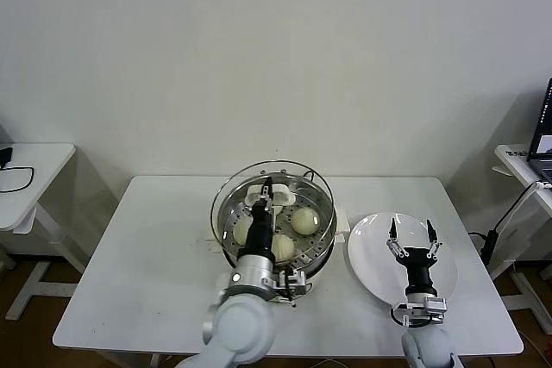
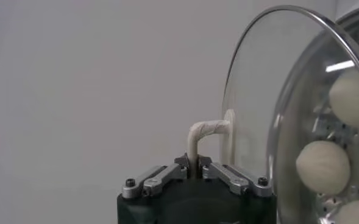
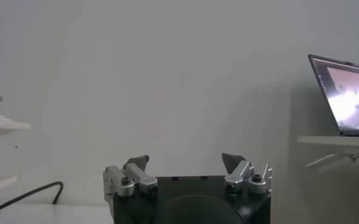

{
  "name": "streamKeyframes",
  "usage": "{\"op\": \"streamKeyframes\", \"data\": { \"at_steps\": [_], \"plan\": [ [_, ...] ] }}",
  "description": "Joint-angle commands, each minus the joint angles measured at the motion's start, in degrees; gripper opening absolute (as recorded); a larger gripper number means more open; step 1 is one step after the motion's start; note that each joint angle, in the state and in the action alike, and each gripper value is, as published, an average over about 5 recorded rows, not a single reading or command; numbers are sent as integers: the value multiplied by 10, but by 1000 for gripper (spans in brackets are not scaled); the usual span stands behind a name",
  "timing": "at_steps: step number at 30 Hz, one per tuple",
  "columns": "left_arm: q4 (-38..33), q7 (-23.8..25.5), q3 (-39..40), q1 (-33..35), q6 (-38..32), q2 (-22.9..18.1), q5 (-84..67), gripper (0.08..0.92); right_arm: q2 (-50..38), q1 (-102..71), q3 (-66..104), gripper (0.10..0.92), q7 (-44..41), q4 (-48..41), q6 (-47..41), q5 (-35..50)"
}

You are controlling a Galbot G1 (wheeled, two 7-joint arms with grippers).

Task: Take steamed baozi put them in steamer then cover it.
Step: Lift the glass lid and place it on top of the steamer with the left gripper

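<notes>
The steamer (image 1: 320, 248) stands at the table's middle with three steamed baozi showing on its perforated tray: one at the right (image 1: 304, 221), one at the front (image 1: 282, 248), one at the left (image 1: 242, 230). My left gripper (image 1: 265, 193) is shut on the cream-white handle (image 2: 206, 130) of the glass cover (image 1: 276, 173) and holds it tilted just above the pot. In the left wrist view the cover (image 2: 252, 103) stands a little apart from the pot, with baozi (image 2: 322, 167) behind the glass. My right gripper (image 1: 412, 232) is open and empty over the white plate (image 1: 369, 256).
The white plate lies right of the steamer. A small white side table (image 1: 34, 170) stands at the far left. Another at the far right carries a laptop (image 3: 344, 91), and a cable (image 1: 504, 221) hangs beside it.
</notes>
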Motion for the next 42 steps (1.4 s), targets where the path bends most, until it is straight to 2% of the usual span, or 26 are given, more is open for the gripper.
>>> {"op": "streamKeyframes", "data": {
  "at_steps": [1,42],
  "plan": [
    [63,22,27,-18,16,-41,55,185,2,2,0,823,0,-5,0,-3],
    [108,2,9,-9,-15,-47,86,185,4,8,-1,823,0,-15,2,-7]
  ]
}}
